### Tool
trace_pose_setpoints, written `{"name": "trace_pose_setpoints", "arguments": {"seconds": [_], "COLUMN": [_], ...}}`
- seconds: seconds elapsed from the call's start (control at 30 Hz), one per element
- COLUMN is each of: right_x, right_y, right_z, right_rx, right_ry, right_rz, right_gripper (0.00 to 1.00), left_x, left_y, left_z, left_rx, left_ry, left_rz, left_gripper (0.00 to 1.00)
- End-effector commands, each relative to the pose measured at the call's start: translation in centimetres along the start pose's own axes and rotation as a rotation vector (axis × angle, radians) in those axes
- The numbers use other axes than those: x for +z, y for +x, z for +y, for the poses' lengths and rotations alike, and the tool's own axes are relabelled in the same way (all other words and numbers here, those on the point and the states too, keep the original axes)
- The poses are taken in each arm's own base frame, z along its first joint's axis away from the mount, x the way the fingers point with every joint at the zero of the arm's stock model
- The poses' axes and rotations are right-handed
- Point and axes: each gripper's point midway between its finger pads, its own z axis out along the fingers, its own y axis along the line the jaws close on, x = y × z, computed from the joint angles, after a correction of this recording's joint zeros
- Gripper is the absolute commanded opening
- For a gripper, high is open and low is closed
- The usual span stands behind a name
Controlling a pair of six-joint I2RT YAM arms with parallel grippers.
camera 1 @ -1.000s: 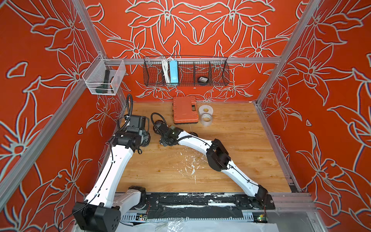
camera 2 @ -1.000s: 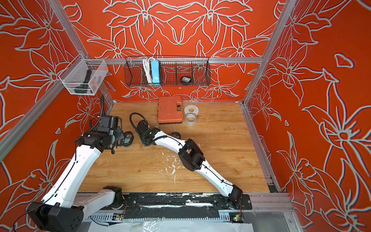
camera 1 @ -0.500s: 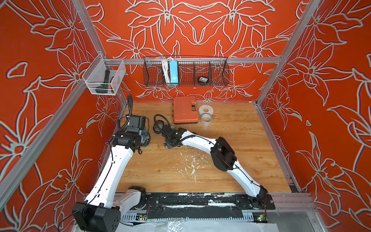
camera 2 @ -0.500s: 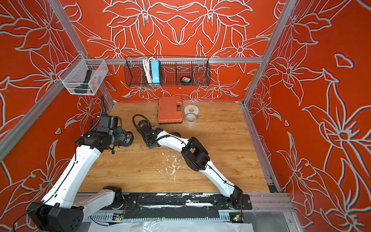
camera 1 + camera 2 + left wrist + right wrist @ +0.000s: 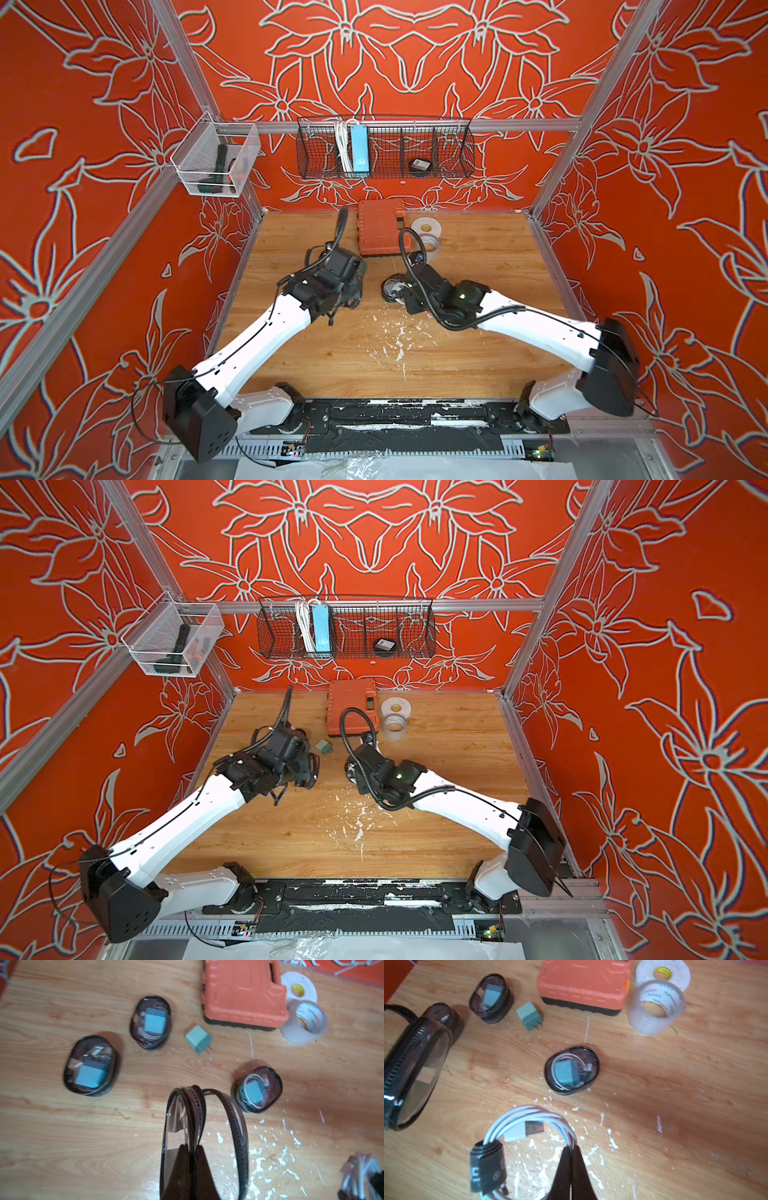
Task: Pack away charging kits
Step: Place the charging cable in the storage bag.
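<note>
Three packed pouches lie on the wood table; the 4th pouch, apparently empty, hangs pinched at its rim in the tight-closed left gripper, w/ the right gripper clamped on the coiled white cable. Risk: the springy coil could twist or unwind & snag that soft black zip rim. Hard teal cube plug, metal prongs, lies loose near the orange case.

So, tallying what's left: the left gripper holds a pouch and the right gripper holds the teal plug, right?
No: the right wrist view shows the right gripper shut on the coiled white cable; the teal plug lies on the table.
</note>
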Motion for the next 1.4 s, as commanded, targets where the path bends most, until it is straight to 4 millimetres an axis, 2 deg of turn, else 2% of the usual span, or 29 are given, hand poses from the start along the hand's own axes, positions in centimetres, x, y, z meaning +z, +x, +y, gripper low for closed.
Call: {"name": "trace_pose_setpoints", "arguments": {"seconds": [0.0, 0.13, 0.2, 0.27, 0.33, 0.47, 0.63, 0.77, 0.83, 0.9, 1.07, 1.37], "right_x": [-0.1, -3.8, -6.4, -9.2, -12.3, -17.5, -21.5, -23.1, -23.8, -24.3, -24.6, -22.3], "right_y": [3.4, 1.9, 1.2, 0.9, 1.1, 3.1, 7.3, 9.8, 10.5, 10.9, 10.3, 8.7], "right_z": [-1.7, -1.8, -2.2, -3.1, -4.7, -8.3, -13.8, -17.3, -18.0, -18.0, -16.7, -12.6], "right_rx": [-0.012, 0.003, 0.012, 0.020, 0.038, 0.081, 0.175, 0.240, 0.251, 0.248, 0.234, 0.206], "right_ry": [0.062, 0.029, 0.014, 0.013, 0.036, 0.064, 0.115, 0.151, 0.154, 0.137, 0.062, -0.054], "right_rz": [0.114, 0.068, 0.034, -0.002, -0.044, -0.122, -0.191, -0.224, -0.245, -0.249, -0.256, -0.210], "right_gripper": [0.00, 0.00, 0.00, 0.00, 0.00, 0.00, 0.00, 0.00, 0.00, 0.00, 0.00, 0.00], "left_x": [-0.2, 0.2, -0.1, -0.8, -1.7, -2.4, -2.6, -3.7, -3.8, -3.6, -3.8, -3.6], "left_y": [-0.2, 0.6, 0.7, 0.9, 1.3, 4.0, 7.0, 9.3, 10.2, 11.2, 12.7, 14.9], "left_z": [0.0, -1.2, -2.2, -3.2, -4.6, -8.6, -14.5, -18.8, -19.5, -19.4, -19.2, -21.5], "left_rx": [0.004, 0.030, 0.035, 0.037, 0.051, 0.100, 0.147, 0.211, 0.231, 0.227, 0.244, 0.304], "left_ry": [0.016, 0.072, 0.131, 0.171, 0.200, 0.292, 0.386, 0.487, 0.518, 0.549, 0.607, 0.655], "left_rz": [-0.016, 0.028, 0.044, 0.034, 0.026, 0.088, 0.095, 0.011, 0.002, -0.004, -0.048, -0.044], "left_gripper": [0.00, 0.00, 0.00, 0.00, 0.00, 0.00, 0.00, 0.00, 0.00, 0.00, 0.00, 0.00]}}
